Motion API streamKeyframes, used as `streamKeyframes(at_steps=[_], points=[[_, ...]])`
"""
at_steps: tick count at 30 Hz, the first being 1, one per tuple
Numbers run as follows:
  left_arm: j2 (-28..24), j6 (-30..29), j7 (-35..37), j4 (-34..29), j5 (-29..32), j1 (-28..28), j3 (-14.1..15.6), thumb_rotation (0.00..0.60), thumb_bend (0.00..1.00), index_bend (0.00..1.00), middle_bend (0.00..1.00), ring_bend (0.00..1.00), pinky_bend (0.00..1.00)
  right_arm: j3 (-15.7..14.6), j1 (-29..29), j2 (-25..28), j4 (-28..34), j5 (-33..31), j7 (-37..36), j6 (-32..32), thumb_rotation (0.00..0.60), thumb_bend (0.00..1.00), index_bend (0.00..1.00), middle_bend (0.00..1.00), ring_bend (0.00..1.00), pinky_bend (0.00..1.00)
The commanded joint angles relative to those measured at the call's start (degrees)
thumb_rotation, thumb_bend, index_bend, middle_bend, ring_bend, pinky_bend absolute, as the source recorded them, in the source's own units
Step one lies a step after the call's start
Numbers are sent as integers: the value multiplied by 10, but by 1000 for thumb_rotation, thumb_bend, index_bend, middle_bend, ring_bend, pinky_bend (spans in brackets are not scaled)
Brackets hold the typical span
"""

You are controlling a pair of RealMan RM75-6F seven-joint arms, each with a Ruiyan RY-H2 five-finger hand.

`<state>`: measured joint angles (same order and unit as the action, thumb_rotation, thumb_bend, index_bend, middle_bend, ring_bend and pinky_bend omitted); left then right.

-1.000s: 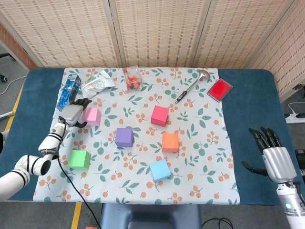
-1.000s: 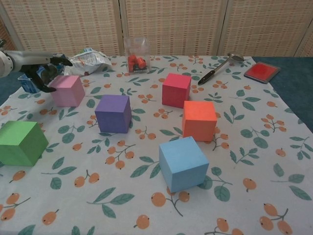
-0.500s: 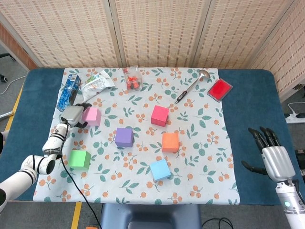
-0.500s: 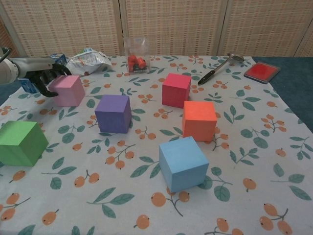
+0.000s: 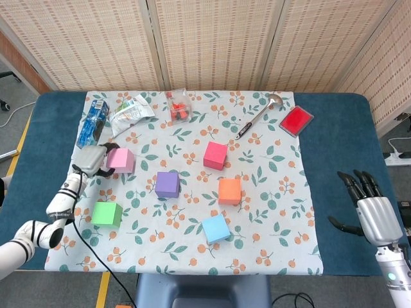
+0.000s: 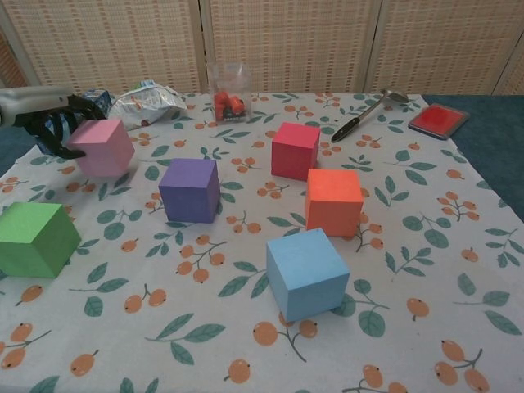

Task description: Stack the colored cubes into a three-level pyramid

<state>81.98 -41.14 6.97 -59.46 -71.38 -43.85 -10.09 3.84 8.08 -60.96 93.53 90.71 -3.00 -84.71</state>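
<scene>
- Head view: the left hand [image 5: 92, 159] grips the pink cube [image 5: 120, 160] from its left side, dark fingers wrapped onto the near and far faces.
- In the chest view the pink cube [image 6: 101, 147] sits tilted, one lower edge raised off the floral cloth [image 6: 409, 246], with the left hand [image 6: 49, 123] closed around its left face.
- The right hand [image 5: 372, 212] hangs off the table's right edge over the blue table cover [image 5: 340, 160], fingers spread and holding nothing.
- The purple cube [image 5: 167, 184] lies just right of and nearer than the pink one; the orange cube [image 5: 229, 190] stands beside it to the right.
- The magenta cube [image 5: 216, 155] sits behind the orange cube, apart from it.
- The green cube [image 5: 106, 214] rests near the cloth's left front; the light blue cube [image 5: 216, 228] lies near the front centre.
- Along the far edge lie snack packets [image 5: 131, 109], a clear box [image 5: 178, 106], a spoon [image 5: 259, 114] and a red pad [image 5: 296, 120].
</scene>
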Motion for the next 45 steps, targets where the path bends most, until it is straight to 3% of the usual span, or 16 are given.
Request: streamKeyframes(at_steps=[1, 6, 13, 45], points=[[-59, -36, -79, -124, 35, 43, 19, 600, 352, 354, 390, 374, 444, 0, -1, 2, 0, 3, -1, -4, 493, 51, 0, 130, 35, 53], [-62, -67, -151, -200, 77, 58, 27, 600, 351, 340, 383, 374, 453, -3, 0, 4, 5, 12, 0, -7, 493, 50, 0, 130, 35, 53], [-29, -109, -218, -214, 103, 60, 28, 600, 350, 335, 380, 371, 450, -6, -5, 5, 12, 16, 6, -13, 492, 51, 0, 130, 35, 53], [24, -91, -285, -208, 165, 6, 4, 600, 349, 335, 380, 363, 427, -8, -16, 2, -1, 0, -9, -17, 493, 51, 0, 130, 35, 53]])
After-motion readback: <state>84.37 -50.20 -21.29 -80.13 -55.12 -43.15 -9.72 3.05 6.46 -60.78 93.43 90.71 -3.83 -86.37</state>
